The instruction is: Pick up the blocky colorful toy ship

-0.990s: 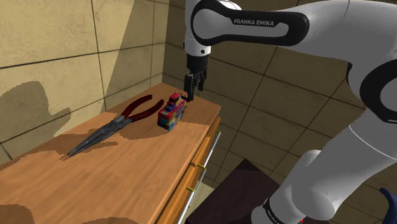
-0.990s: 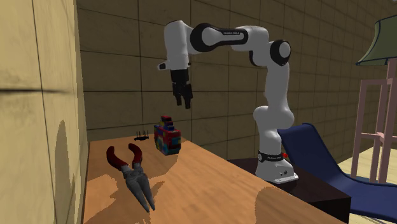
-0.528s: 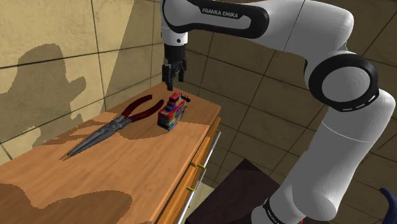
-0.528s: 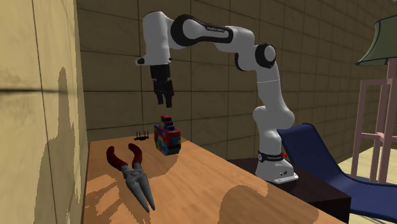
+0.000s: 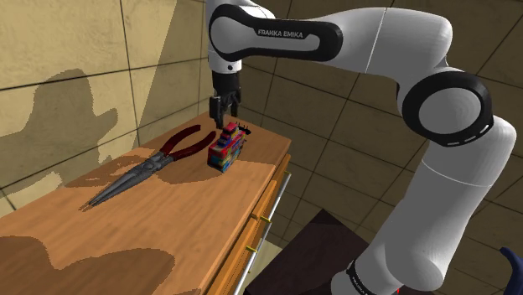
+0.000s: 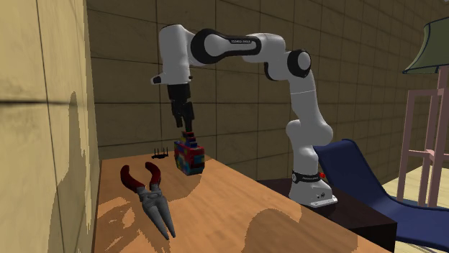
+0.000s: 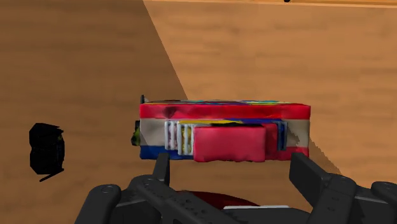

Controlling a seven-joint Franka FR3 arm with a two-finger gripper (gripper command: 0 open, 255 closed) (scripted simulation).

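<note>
My black two-finger hand (image 5: 225, 117) hangs spread and empty just above the blocky red, blue and yellow toy ship (image 5: 225, 148), near the far end of the wooden tabletop (image 5: 168, 230). This is the approach step. Next, I judge, I should lower and clench across its sides.

Tan tiled walls (image 6: 360, 57) surround a wooden table (image 5: 168, 226), blue lounger (image 6: 360, 176) nearby.
</note>
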